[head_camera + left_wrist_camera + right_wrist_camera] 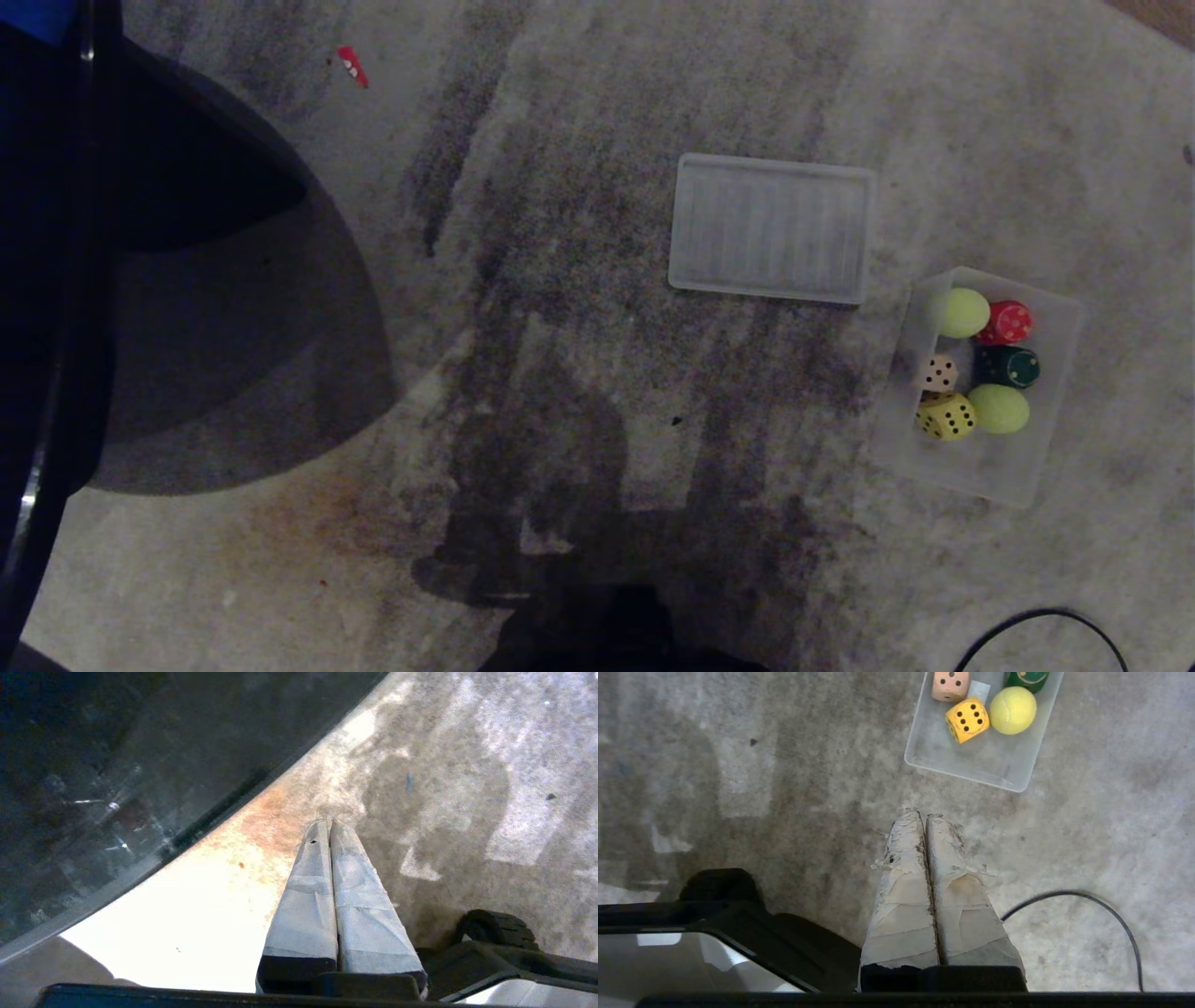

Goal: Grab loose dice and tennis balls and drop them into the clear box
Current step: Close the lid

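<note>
My right pincer [925, 816] hangs above the stained carpet [560, 280], fingers pressed together on nothing. My left pincer [327, 823] is likewise pinched together and empty, near the curved edge of a dark glass panel [117, 765].

The clear box [1055, 373] sits on the carpet to my right, holding everything: two tennis balls [959, 312] (one at each end of the cluster), a red die [1006, 322], a dark green die [1007, 366], a beige die [936, 373] and a yellow die [946, 415]. Its flat lid [771, 229] lies just beside it. A black cable [1087, 910] curls nearby.
</note>
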